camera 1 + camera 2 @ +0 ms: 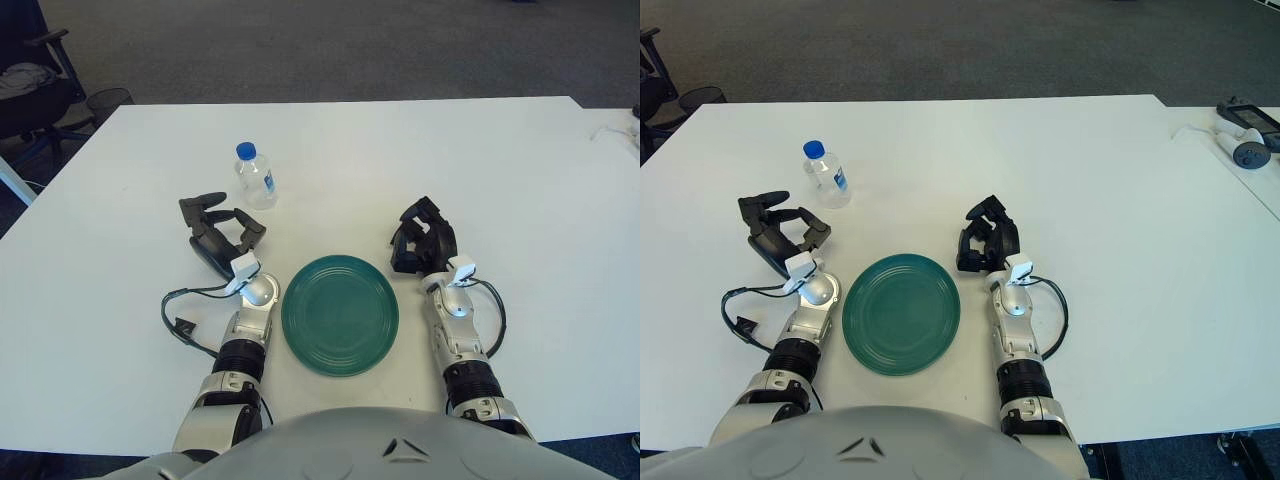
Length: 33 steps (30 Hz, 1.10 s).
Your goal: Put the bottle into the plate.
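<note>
A small clear plastic bottle (255, 176) with a blue cap stands upright on the white table, behind and left of the plate. The dark green plate (340, 314) lies empty on the table near the front, between my two arms. My left hand (220, 228) is just left of the plate and a little in front of the bottle, apart from it, fingers curled and holding nothing. My right hand (423, 240) shows beside the plate's right rim with its fingers curled and holding nothing.
The white table (400, 150) stretches wide behind the plate. A black office chair (30, 85) stands off the far left corner. A cable and small devices (1245, 135) lie on a neighbouring table at the far right.
</note>
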Motion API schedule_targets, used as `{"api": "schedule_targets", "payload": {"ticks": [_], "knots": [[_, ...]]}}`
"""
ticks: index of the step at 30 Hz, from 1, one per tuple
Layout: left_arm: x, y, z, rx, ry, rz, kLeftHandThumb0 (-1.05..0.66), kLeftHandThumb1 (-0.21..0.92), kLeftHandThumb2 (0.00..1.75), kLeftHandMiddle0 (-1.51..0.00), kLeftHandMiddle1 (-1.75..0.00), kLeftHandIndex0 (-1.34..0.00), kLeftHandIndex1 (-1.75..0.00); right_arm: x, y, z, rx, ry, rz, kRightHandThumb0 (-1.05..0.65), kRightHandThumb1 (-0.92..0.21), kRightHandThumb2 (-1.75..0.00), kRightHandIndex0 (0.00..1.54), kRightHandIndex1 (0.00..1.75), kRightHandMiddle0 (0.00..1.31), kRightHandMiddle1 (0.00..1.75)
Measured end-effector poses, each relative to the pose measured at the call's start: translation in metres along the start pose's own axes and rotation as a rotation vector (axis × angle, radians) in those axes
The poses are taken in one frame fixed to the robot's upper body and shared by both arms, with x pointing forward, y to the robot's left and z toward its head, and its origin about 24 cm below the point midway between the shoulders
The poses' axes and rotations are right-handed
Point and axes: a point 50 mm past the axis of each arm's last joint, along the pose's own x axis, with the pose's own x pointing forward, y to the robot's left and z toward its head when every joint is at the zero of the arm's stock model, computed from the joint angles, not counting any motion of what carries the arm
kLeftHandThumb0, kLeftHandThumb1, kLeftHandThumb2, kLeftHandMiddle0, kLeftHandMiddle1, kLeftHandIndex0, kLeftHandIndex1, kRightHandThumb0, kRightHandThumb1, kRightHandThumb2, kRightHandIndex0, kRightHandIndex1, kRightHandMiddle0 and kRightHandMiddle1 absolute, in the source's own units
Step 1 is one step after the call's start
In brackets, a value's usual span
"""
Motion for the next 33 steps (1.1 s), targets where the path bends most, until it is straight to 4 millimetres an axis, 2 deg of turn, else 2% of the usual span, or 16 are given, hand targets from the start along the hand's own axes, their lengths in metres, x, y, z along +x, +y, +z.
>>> {"api": "schedule_targets", "payload": {"ticks": [11, 17, 18, 19, 20, 21, 22, 24, 26, 32, 33], "knots": [[-0.001, -0.001, -0.005, 0.057, 0.035, 0.026, -0.01, 0.6, 0.95, -0.41, -1.75, -0.27, -1.62, 0.001, -0.001, 0.0, -0.002, 0.001, -0.001, 0.0, -0.12, -1.54, 0.78, 1.7, 0.53, 1.75], [-0.004, -0.005, -0.007, 0.101, 0.052, -0.04, -0.01, 0.7, 0.82, -0.34, -1.75, -0.22, -1.63, 0.002, -0.001, 0.0, -0.003, 0.001, -0.002, 0.0, -0.12, -1.54, 0.77, 1.71, 0.53, 1.75], [-0.004, -0.006, -0.007, 0.107, 0.056, -0.058, -0.14, 0.75, 0.75, -0.22, -1.75, -0.23, -1.67, 0.002, -0.002, 0.0, -0.003, 0.001, -0.001, 0.0, -0.12, -1.55, 0.77, 1.72, 0.53, 1.75], [-0.005, -0.007, -0.008, 0.111, 0.062, -0.078, -0.18, 0.77, 0.72, -0.17, -1.75, -0.23, -1.69, 0.002, -0.002, 0.0, -0.003, 0.001, -0.001, 0.0, -0.12, -1.55, 0.77, 1.72, 0.53, 1.75], [-0.005, -0.007, -0.008, 0.116, 0.068, -0.098, -0.22, 0.79, 0.69, -0.14, -1.69, -0.23, -1.7, 0.002, -0.002, 0.0, -0.003, 0.001, 0.0, 0.0, -0.12, -1.55, 0.77, 1.72, 0.53, 1.75], [-0.006, -0.007, -0.009, 0.12, 0.075, -0.12, -0.36, 0.81, 0.62, -0.09, -1.57, -0.18, -1.68, 0.002, -0.002, 0.0, -0.003, 0.001, 0.002, 0.0, -0.12, -1.55, 0.77, 1.72, 0.53, 1.75], [-0.006, -0.007, -0.009, 0.121, 0.087, -0.145, -0.52, 0.83, 0.5, -0.06, -1.47, -0.11, -1.64, 0.002, -0.001, 0.0, -0.003, 0.001, 0.004, 0.0, -0.12, -1.55, 0.77, 1.72, 0.53, 1.75], [-0.007, -0.007, -0.01, 0.122, 0.108, -0.187, -0.67, 0.87, 0.35, -0.03, -1.35, -0.06, -1.55, 0.002, -0.002, 0.0, -0.004, 0.002, 0.005, 0.0, -0.12, -1.55, 0.77, 1.72, 0.53, 1.75], [-0.008, -0.007, -0.011, 0.114, 0.124, -0.22, -0.82, 0.9, 0.23, -0.01, -1.15, -0.02, -1.31, 0.002, -0.002, 0.0, -0.004, 0.003, 0.005, 0.0, -0.12, -1.54, 0.77, 1.72, 0.52, 1.75], [-0.007, -0.009, -0.014, 0.092, 0.15, -0.316, -0.98, 0.92, 0.11, 0.0, -0.76, 0.0, -0.74, 0.002, -0.002, -0.001, -0.004, 0.004, 0.005, 0.0, -0.12, -1.54, 0.77, 1.72, 0.52, 1.75], [-0.007, -0.009, -0.014, 0.092, 0.148, -0.33, -0.99, 0.92, 0.11, 0.0, -0.74, 0.0, -0.71, 0.002, -0.002, -0.001, -0.004, 0.004, 0.005, 0.0, -0.12, -1.54, 0.77, 1.72, 0.52, 1.75]]}}
